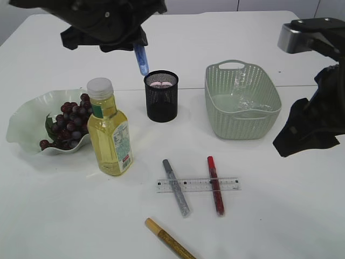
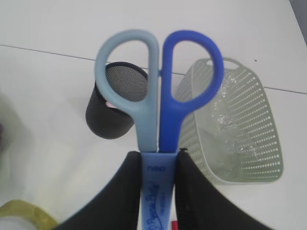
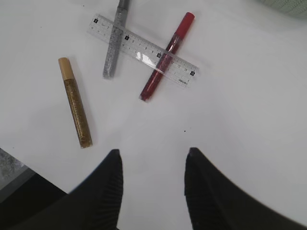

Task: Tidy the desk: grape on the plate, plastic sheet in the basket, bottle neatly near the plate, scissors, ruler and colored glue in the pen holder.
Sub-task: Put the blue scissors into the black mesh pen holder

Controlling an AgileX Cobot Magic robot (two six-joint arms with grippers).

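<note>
Here the left gripper (image 2: 158,189) is clamped on the blade end of the scissors (image 2: 160,91), handles pointing away from the fingers, long axis running from the wrist toward the black mesh pen holder (image 1: 161,96). In the exterior view the scissors' blue tip hangs just above and slightly left of the holder's rim, so I judge a small shift right before lowering is what matters. The right gripper (image 3: 152,191) hovers with its fingers apart and empty over the table, nearest the ruler (image 3: 144,49) and the three glue pens, whose red one (image 3: 167,56) lies across the ruler; that arm suits them better
</note>
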